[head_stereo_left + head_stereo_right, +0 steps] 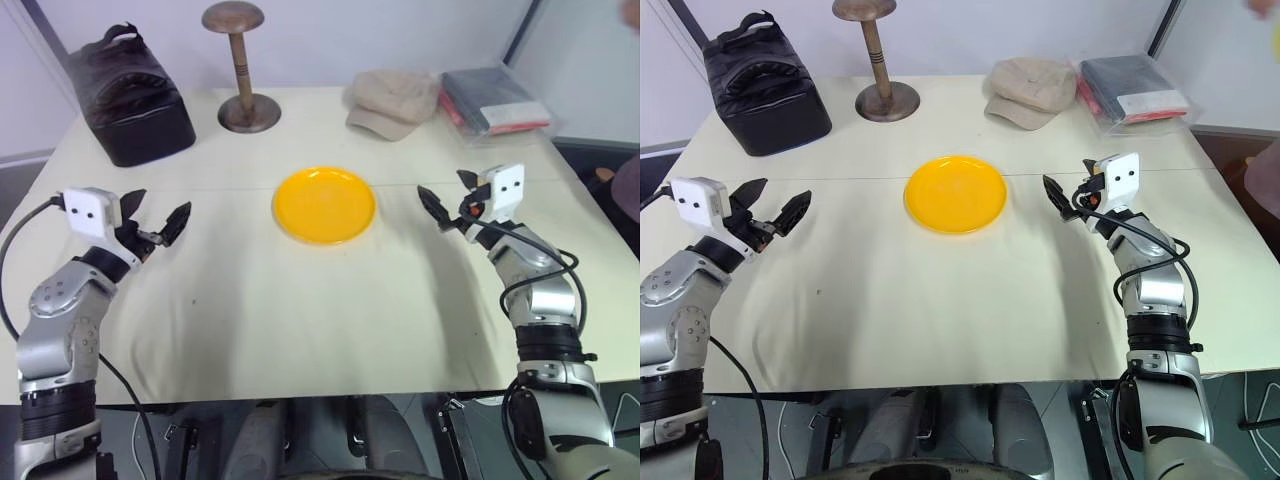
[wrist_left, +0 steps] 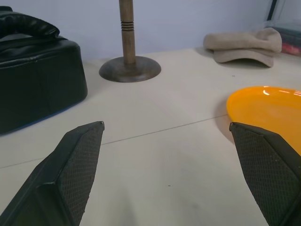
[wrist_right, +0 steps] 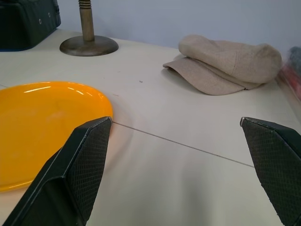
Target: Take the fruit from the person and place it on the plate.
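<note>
The orange-yellow plate (image 1: 325, 204) lies bare between the left gripper (image 1: 156, 222) and right gripper (image 1: 449, 199), both hovering with fingers spread wide and empty.

Open tabletop (image 1: 300, 310) surrounds the plate (image 1: 324, 204); bag (image 1: 130, 95), stand (image 1: 243, 80), cap (image 1: 392, 102) crowd the far edge.

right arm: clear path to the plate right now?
Probably yes. The right end effector is open and empty, hovering just beside the plate, with bare table between them. The cap sits farther back, out of the way.
</note>
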Controlling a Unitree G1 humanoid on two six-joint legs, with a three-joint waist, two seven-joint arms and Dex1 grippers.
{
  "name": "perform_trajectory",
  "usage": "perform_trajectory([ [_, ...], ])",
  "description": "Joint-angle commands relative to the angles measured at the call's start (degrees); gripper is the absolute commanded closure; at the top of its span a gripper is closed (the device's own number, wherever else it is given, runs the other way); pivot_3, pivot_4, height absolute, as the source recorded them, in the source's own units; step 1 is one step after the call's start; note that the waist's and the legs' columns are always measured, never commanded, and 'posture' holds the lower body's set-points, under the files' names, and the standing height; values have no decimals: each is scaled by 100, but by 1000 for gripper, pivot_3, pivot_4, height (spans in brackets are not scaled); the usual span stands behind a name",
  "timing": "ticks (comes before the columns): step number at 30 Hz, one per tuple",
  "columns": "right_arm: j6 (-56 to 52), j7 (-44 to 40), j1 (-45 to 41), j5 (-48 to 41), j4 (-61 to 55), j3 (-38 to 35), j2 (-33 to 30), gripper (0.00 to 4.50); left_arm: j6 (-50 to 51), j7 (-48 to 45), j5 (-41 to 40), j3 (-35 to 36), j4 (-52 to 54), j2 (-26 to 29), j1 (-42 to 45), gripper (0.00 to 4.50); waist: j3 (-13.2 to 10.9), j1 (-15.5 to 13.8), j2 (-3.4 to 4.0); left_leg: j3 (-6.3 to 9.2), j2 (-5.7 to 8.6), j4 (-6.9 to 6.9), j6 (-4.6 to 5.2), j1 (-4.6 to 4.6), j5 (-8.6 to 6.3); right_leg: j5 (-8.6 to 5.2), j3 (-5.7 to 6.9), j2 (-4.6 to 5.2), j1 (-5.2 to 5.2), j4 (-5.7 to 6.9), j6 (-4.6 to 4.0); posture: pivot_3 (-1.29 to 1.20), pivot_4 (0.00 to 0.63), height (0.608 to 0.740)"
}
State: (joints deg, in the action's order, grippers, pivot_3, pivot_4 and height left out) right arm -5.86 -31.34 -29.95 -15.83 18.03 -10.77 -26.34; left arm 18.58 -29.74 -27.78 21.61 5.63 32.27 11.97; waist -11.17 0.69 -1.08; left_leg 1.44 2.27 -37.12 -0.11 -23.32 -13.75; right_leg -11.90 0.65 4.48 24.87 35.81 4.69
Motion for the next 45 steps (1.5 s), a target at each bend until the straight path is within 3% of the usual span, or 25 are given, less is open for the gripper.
perform_trajectory([
  [1, 90, 2, -62, 6, -168, -61, -54, 25, -59, 1, -47, 161, 140, 63, 15, 0, 0, 0, 0, 0, 0, 0, 0, 0, 0, 0, 0, 0, 0, 0, 0, 0, 150, 740],
  [12, 31, -6, -38, -12, -254, -72, -86, 25, -55, -57, -61, 179, 72, 137, 100, 0, 0, 0, 0, 0, 0, 0, 0, 0, 0, 0, 0, 0, 0, 0, 0, 0, 150, 740],
  [21, -874, -361, 153, -550, -1400, -136, -292, 25, 31, -311, -188, 137, -48, 286, 341, 0, 0, -5, 0, 0, 0, 0, 0, -1, 0, 0, 0, 1, 0, -1, 0, 0, 150, 740],
  [24, -992, -329, 159, -568, -1518, -144, -350, 25, 613, -963, -1002, 145, 404, 449, 294, 0, 0, 2, 0, 1, 0, 0, 0, 0, 0, 0, 0, 1, 0, -1, 0, 0, 150, 740],
  [27, -1021, -272, 179, -533, -1526, -165, -367, 25, 1920, -1553, -2863, 504, 983, 939, 491, 0, -1, 8, -2, 1, -2, -1, 0, -2, 0, -1, 0, 1, 1, -1, -2, 0, 150, 740],
  [29, -1026, -260, 209, -518, -1534, -169, -376, 25, 2156, -1611, -3311, 673, 1004, 1162, 785, 0, -1, -1, -2, 3, -2, -1, 0, -4, 0, -3, 1, 1, 2, -2, -5, 0, 150, 740],
  [35, -1025, -237, -24, -544, -1510, -223, -484, 25, 2238, -1455, -3521, 771, 722, 1348, 1433, 0, 0, 16, 1, -1, 0, -3, 1, 3, 0, -9, 3, -12, -5, -1, -14, 0, 150, 740],
  [45, -920, -245, -971, -686, -773, -109, -43, 25, 2074, -1252, -3267, 530, 738, 1036, 1436, 0, 0, 15, 0, 2, -7, -2, 1, 3, 0, -7, 0, -29, -5, -1, -11, 0, 150, 740],
])
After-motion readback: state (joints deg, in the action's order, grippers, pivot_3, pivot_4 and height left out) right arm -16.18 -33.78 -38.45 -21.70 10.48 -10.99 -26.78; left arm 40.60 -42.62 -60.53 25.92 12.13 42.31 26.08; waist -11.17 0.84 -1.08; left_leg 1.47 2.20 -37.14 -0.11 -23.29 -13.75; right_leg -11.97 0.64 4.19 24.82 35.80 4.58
